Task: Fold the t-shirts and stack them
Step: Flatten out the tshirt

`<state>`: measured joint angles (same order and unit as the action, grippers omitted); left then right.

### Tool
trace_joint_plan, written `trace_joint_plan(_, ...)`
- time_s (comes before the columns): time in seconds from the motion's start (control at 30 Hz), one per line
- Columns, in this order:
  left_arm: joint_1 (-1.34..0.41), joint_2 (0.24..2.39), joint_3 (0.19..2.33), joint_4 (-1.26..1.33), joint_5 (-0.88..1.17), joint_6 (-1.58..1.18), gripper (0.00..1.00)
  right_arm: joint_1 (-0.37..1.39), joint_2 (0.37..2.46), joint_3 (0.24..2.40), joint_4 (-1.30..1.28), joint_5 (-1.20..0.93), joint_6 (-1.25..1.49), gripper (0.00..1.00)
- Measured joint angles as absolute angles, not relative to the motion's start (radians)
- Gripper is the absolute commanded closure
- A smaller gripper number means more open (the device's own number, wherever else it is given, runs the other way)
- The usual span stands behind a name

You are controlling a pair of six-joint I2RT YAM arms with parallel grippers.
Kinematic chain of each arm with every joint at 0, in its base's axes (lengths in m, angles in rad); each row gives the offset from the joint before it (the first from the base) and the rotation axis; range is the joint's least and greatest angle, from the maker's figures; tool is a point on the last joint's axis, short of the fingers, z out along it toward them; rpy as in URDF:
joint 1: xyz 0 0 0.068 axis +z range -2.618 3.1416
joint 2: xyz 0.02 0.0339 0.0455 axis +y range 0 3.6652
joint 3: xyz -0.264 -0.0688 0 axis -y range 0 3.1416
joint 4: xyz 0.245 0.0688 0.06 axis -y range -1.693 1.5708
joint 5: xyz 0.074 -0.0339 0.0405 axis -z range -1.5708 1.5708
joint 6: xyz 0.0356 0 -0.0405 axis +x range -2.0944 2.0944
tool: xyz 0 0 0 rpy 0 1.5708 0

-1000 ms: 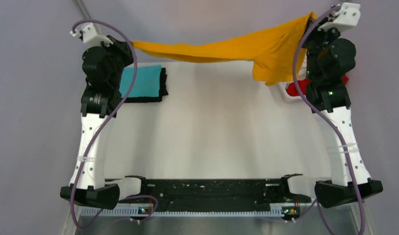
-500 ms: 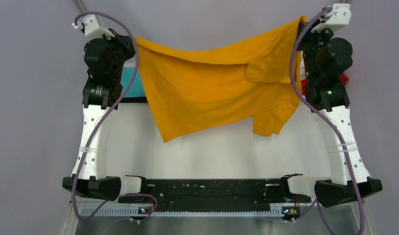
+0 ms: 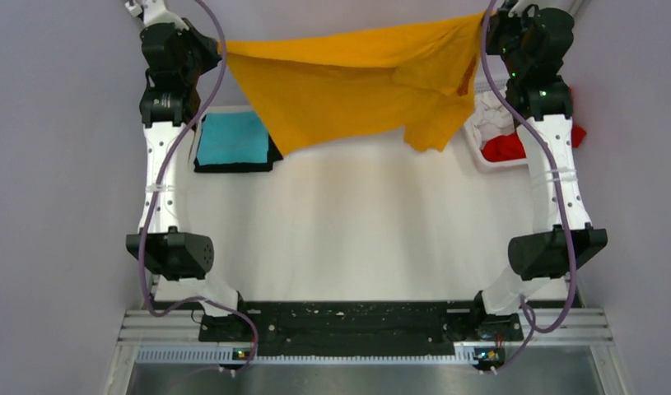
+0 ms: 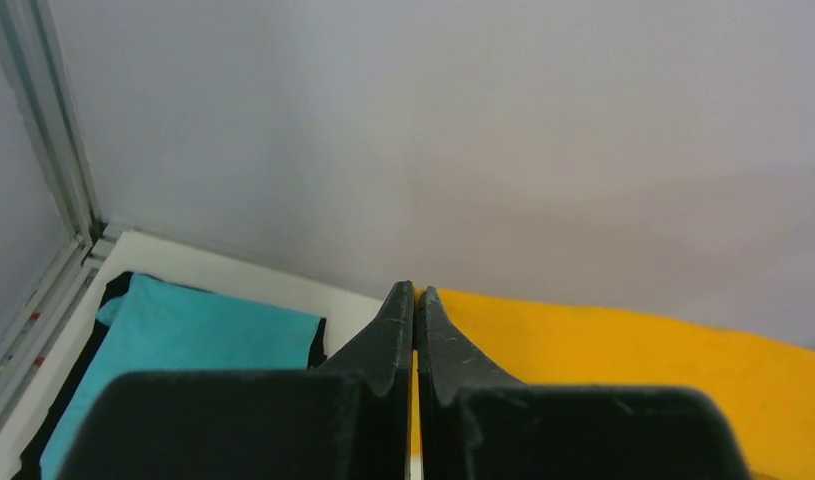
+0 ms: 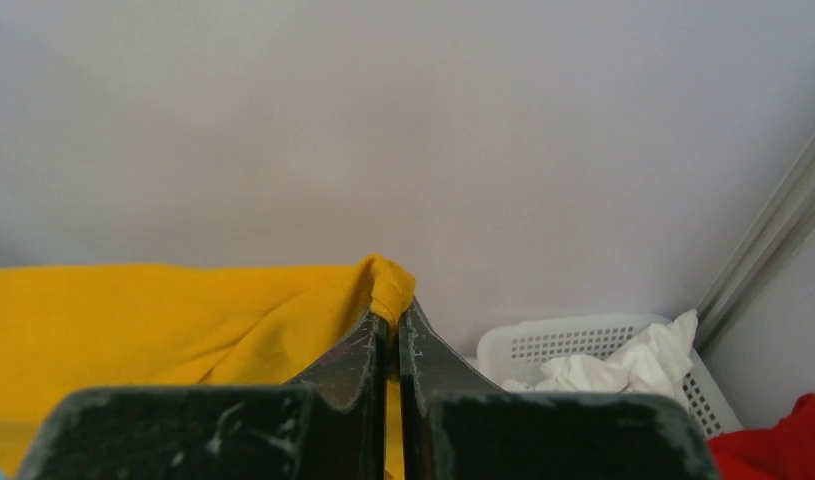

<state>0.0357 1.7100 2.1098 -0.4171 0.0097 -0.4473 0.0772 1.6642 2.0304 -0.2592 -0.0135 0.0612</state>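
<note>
Item one, the white table (image 3: 356, 222): bare surface shows from the near black rail up to the hanging cloth, with grey walls close along its left, right and far edges. Item two, the mustard-orange t-shirt (image 3: 348, 82): held in the air above the table's far edge, its top edge stretched nearly taut from arm to arm. Its body sags in a slanting sheet, lowest toward the table's left, and a bunched sleeve hangs toward the table's right. Item three, the two arms: both reach up from the table's near corners to its far corners, one along each side edge. Item four, the turquoise t-shirt (image 3: 231, 138): folded flat at the table's far left, lying on a folded black t-shirt (image 3: 233, 167) whose border shows around it, just beside the left arm. Item five, the white mesh basket (image 5: 583, 340): at the table's far right edge, holding the crumpled white t-shirt (image 5: 623, 365). The red t-shirt (image 3: 505, 148) lies at the basket's near side, partly behind the right arm; whether in it or over its rim cannot be told. Item six, the left gripper (image 4: 415, 292): fingers pressed together on the mustard cloth's corner. Item seven, the right gripper (image 5: 393, 310): fingers clamped on a bunched fold of the same shirt.
</note>
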Motion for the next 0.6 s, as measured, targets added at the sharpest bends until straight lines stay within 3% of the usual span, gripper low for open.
trace_joint_plan(0.23, 0.034, 1.413, 1.631, -0.347, -0.009, -0.454, 1.00, 0.062, 1.481, 1.831, -0.438, -0.049, 0.114, 1.00)
trace_joint_plan(0.43, 0.034, 1.247, 1.158, -0.343, 0.009, -0.531, 1.00, 0.048, 1.316, 1.446, -0.691, -0.025, 0.211, 0.99)
trace_joint_plan(0.47, 0.034, 1.243, 1.094, -0.351, 0.015, -0.541, 1.00, 0.048, 1.318, 1.406, -0.733, -0.024, 0.221, 0.95)
trace_joint_plan(0.5, 0.034, 1.247, 1.037, -0.372, 0.018, -0.551, 1.00, 0.048, 1.335, 1.374, -0.774, -0.019, 0.229, 0.84)
trace_joint_plan(0.53, 0.034, 1.255, 1.004, -0.390, 0.019, -0.556, 0.96, 0.048, 1.354, 1.357, -0.797, -0.012, 0.233, 0.61)
trace_joint_plan(0.6, 0.032, 1.282, 0.964, -0.450, 0.018, -0.564, 0.58, 0.048, 1.414, 1.332, -0.830, 0.015, 0.243, 0.28)
